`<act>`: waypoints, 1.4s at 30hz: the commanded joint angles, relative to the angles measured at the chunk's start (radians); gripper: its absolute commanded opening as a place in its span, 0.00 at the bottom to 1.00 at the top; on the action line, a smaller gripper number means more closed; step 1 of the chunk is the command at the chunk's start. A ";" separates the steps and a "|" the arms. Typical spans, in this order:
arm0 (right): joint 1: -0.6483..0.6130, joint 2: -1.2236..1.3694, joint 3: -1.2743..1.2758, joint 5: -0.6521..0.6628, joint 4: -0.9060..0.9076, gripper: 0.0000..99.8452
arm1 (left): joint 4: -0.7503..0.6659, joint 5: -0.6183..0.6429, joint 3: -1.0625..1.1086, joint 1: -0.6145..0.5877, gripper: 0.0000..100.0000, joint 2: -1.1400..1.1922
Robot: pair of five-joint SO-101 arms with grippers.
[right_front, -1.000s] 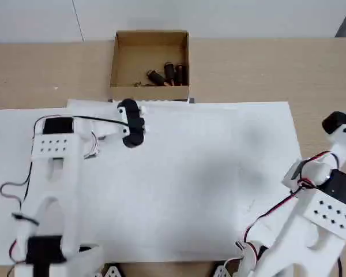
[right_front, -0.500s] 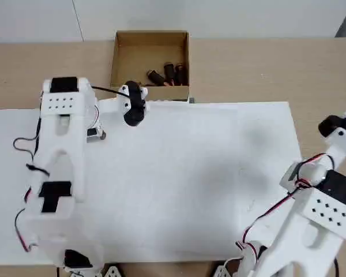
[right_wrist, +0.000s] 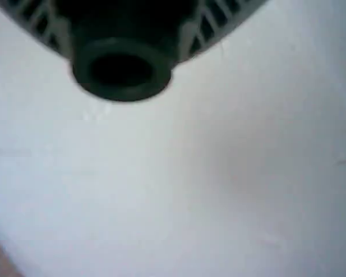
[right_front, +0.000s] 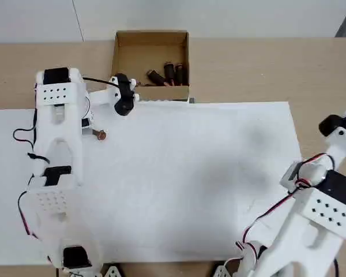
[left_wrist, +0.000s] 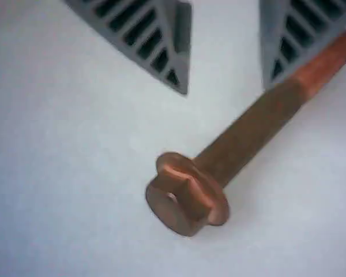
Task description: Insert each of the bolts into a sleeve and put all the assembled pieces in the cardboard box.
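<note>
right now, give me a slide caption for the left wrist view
Copper bolt lying on the white sheet, shank tip beside one finger of the open left gripper.

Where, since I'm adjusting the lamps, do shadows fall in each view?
High view: faint grey patches on the white sheet right of centre. Left wrist view: a soft shadow beside the bolt. Right wrist view: the sleeve looks dark against the bright sheet.

Nothing legible — no text, label or number on the cardboard box (right_front: pixel 132 57) or white sheet (right_front: pixel 207 173).
</note>
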 commanded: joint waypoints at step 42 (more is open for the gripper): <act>0.001 -0.019 -0.005 -0.008 -0.007 0.00 | -0.069 -0.290 -0.068 0.078 0.00 0.173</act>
